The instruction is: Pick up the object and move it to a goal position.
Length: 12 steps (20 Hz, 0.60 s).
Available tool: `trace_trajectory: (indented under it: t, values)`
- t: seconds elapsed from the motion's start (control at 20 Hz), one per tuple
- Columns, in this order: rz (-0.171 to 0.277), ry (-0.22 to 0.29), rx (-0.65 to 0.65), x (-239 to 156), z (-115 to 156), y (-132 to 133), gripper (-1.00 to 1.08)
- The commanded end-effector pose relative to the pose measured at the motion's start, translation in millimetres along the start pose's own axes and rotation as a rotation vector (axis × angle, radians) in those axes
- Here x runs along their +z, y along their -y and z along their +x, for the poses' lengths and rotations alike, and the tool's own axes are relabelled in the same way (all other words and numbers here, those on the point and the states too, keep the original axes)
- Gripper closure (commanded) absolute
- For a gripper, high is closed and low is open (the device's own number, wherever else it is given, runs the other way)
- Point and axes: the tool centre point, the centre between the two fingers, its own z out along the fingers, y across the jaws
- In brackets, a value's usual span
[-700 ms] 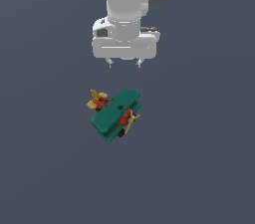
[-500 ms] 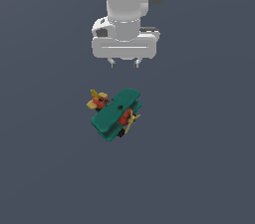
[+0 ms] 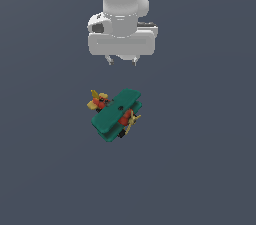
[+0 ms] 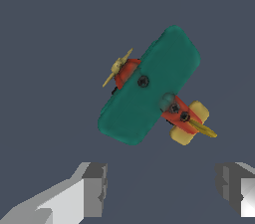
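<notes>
The gripper [image 3: 122,61] is held spread wide and empty above the toy plane [image 3: 117,114], apparently so that its fingers [image 4: 94,188] can be brought down on either side of the wings. The plane is seen resting on the dark floor [image 3: 200,169], apart from the jaws, ahead of the gap rather than between them.

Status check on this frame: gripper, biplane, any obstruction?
Gripper open, empty, above the surface. Toy biplane on the surface, untouched, clear of the fingers. Nothing between gripper and plane.
</notes>
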Motion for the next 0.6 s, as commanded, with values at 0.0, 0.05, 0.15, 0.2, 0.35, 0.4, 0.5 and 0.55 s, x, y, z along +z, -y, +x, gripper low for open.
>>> trace_trajectory:
  t: [0.0,0.05,0.15,0.2,0.35,0.4,0.5,0.55]
  values:
    - [0.004,-0.006,-0.003,-4.1,1.2,-1.2,-0.60]
    - [0.006,-0.009,-0.004,-5.7,1.5,-1.5,-0.60]
    - [0.009,-0.015,-0.007,-8.8,2.4,-2.2,-0.60]
    - [0.010,-0.018,-0.009,-9.8,2.9,-2.4,-0.60]
    - [0.010,-0.026,-0.018,-11.1,5.4,-3.1,-0.60]
    - [0.010,-0.027,-0.022,-11.1,6.2,-3.2,-0.60]
    - [0.009,-0.028,-0.027,-11.0,7.1,-3.3,-0.60]
    - [0.009,-0.028,-0.029,-11.0,7.2,-3.4,-0.60]
